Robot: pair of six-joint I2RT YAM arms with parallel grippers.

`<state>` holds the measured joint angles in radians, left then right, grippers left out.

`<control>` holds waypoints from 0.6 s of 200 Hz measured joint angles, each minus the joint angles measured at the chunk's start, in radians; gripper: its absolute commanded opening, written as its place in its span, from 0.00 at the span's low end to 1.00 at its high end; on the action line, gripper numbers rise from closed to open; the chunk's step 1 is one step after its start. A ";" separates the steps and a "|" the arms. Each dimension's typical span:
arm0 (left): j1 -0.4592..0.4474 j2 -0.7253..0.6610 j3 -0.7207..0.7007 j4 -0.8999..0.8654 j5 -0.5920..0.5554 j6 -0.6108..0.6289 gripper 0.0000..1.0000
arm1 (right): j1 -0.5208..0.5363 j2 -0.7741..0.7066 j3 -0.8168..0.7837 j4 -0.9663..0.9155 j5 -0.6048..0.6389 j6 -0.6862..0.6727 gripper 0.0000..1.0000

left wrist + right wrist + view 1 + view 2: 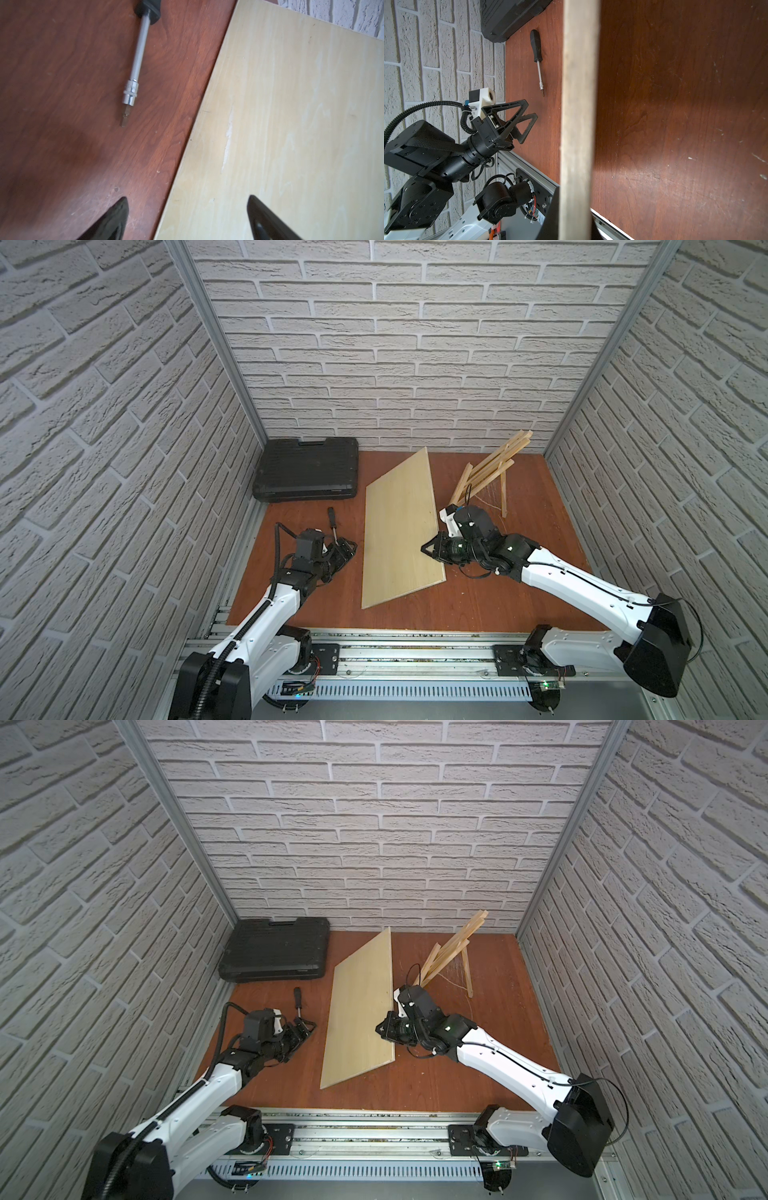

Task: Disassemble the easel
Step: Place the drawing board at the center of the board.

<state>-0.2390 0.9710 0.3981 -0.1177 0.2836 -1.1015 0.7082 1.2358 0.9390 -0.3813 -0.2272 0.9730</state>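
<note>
R claw (425,549) pinches board (395,531) edge; L claw (351,548) spread; red-brown tbl (478,605), white brick walls (395,344).

The easel (489,467), a small frame of thin light-wood slats, stands assembled on the far right of the table (519,593), close to the brick back wall. Its parallel uprights, joined by crossbars, tilt steeply with their tops highest, propped on one rear leg (504,493); a thin pale cord (487,501) runs between frame and leg

Left end effector (187,198) open; right end effector (427,549) clamped.
</note>
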 measured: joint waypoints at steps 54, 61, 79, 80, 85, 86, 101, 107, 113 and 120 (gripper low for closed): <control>-0.032 0.082 -0.010 0.080 -0.006 -0.023 0.87 | 0.000 0.001 -0.002 -0.008 0.005 -0.007 0.17; -0.034 0.089 -0.016 0.090 -0.008 -0.027 0.87 | 0.001 0.001 -0.003 -0.015 0.015 -0.021 0.19; -0.039 0.112 -0.028 0.115 -0.013 -0.042 0.87 | 0.002 0.005 -0.016 -0.045 0.047 -0.048 0.24; -0.039 0.113 -0.028 0.116 -0.013 -0.042 0.87 | 0.002 0.005 -0.018 -0.048 0.048 -0.050 0.25; -0.040 0.120 -0.032 0.124 -0.014 -0.046 0.87 | 0.002 0.008 -0.020 -0.056 0.053 -0.049 0.25; -0.040 0.121 -0.032 0.124 -0.014 -0.046 0.87 | 0.002 0.008 -0.020 -0.057 0.053 -0.050 0.25; -0.045 0.144 -0.038 0.144 -0.017 -0.056 0.87 | 0.002 0.018 -0.020 -0.067 0.063 -0.052 0.25; -0.045 0.154 -0.040 0.155 -0.018 -0.060 0.87 | 0.002 0.021 -0.020 -0.066 0.064 -0.053 0.25; -0.046 0.164 -0.043 0.166 -0.018 -0.064 0.87 | 0.002 0.024 -0.020 -0.064 0.065 -0.053 0.25; -0.047 0.175 -0.046 0.180 -0.017 -0.068 0.87 | 0.002 0.028 -0.020 -0.062 0.064 -0.053 0.26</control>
<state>-0.2859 1.1458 0.3519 0.0620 0.2665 -1.1690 0.7097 1.2640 0.9192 -0.4431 -0.1631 0.9203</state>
